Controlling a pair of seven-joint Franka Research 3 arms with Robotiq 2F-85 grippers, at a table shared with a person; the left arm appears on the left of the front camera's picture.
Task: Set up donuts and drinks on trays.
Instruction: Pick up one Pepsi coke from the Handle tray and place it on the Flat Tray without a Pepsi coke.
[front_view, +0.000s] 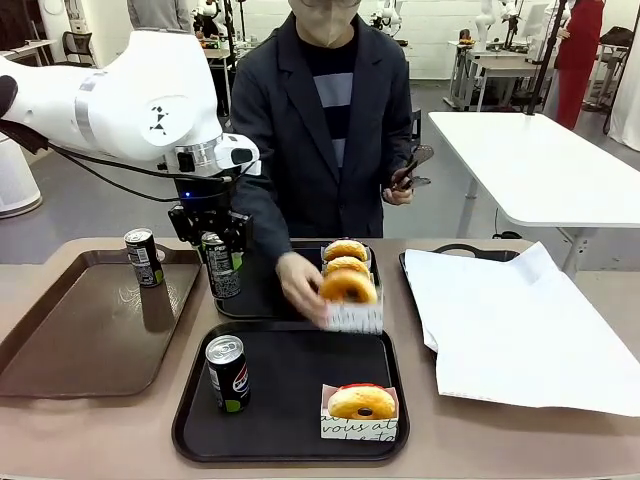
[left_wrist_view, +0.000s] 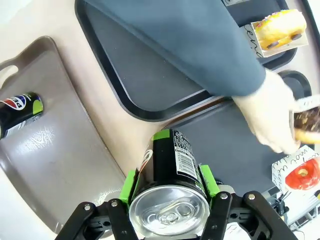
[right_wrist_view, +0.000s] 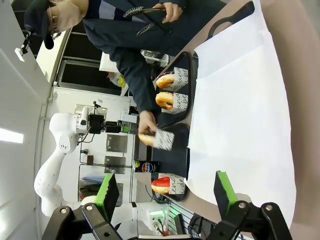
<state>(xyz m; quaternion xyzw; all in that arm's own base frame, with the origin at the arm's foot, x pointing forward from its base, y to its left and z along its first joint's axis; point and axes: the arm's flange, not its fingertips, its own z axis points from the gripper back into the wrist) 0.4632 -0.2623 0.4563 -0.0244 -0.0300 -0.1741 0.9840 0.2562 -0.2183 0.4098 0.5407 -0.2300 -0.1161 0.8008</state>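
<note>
Near black tray (front_view: 290, 440): can (front_view: 228, 373), sleeved donut (front_view: 361, 403) | far tray (front_view: 262, 300): two donuts (front_view: 346, 257) | person's hand (front_view: 300, 284) carrying donut (front_view: 349, 288) between trays | left gripper (front_view: 215, 262) clamped on can (left_wrist_view: 170, 175) above table | right gripper (right_wrist_view: 165, 192) wide open, empty, over paper (right_wrist_view: 245, 110)

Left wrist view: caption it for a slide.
Left gripper clamps a black can above the tray edge while a person's hand moves a donut.

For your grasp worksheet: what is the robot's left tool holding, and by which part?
The left tool holds a black drink can upright, its green pads pressed on opposite sides of the can's upper body, just below the silver top.
</note>
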